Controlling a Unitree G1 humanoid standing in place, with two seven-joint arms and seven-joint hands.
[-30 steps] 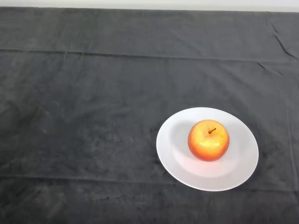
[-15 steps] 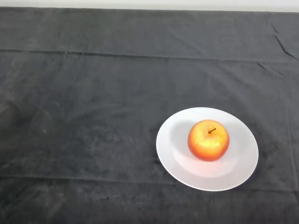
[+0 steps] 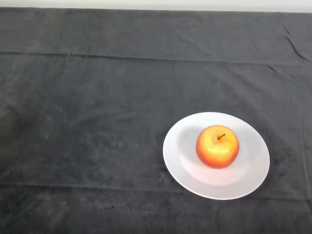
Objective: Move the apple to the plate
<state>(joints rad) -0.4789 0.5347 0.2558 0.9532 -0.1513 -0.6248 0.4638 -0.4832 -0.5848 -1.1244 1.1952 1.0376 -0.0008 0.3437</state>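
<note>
apple (image 3: pixel 217 146) on white plate (image 3: pixel 253 168), dark cloth (image 3: pixel 97 122)

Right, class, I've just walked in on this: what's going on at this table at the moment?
Nothing is being handled right now, and no part of the robot shows. A red and yellow apple sits upright, stem up, near the middle of a white plate. The plate rests on the dark cloth covering the table, toward the robot's right. Judged by how things lie, the apple is already on the plate.

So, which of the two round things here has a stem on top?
The apple, red and yellow, standing upright on the plate. The plate is flat, white and has no stem.
</note>
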